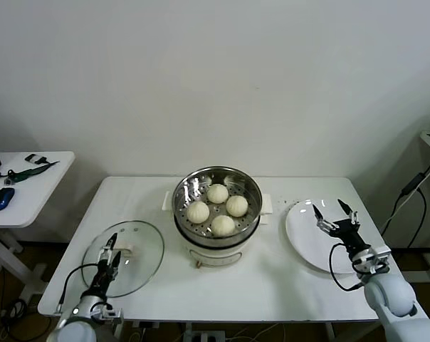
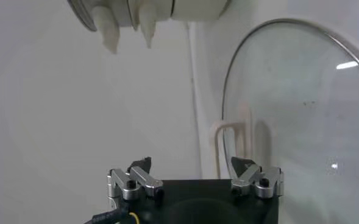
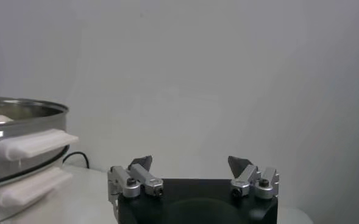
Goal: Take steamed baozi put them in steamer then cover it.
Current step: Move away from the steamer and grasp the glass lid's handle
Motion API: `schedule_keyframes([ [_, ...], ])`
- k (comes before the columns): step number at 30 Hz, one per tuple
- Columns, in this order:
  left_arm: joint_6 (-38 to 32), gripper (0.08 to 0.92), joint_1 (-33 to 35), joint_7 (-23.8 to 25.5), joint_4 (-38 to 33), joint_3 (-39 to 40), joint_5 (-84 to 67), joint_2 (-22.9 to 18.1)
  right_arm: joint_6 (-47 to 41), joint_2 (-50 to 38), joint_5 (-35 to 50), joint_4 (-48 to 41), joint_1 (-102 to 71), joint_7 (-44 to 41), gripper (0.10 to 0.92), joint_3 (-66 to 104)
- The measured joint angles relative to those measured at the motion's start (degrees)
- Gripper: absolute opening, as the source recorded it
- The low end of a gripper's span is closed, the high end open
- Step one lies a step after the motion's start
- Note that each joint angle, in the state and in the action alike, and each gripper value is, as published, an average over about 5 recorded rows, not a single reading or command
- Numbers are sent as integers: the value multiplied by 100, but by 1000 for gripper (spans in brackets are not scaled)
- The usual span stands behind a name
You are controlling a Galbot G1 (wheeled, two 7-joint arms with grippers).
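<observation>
Hovering low at both front corners — left gripper and right gripper — 2 sets of jaws gaping, gripping nothing.

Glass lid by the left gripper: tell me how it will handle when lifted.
The glass lid is probably rigid, breakable and fairly heavy. Lying flat on the table, it offers mainly its white bar handle; the smooth dome looks slippery. Held by that handle, it may tilt.
</observation>
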Motion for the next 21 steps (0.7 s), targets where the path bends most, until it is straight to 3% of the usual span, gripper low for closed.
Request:
schedule_keyframes([
  [14, 60, 822, -508, -78, 436, 104, 10, 29, 21, -42, -152, -97, 15, 20, 823, -61],
  [17, 40, 790, -584, -91, 521, 110, 1, 42, 41, -32, -203, -131, 13, 13, 823, -70],
  [21, -6, 680, -634, -85, 597, 126, -15, 45, 65, -10, -269, -180, 11, -7, 823, -57],
])
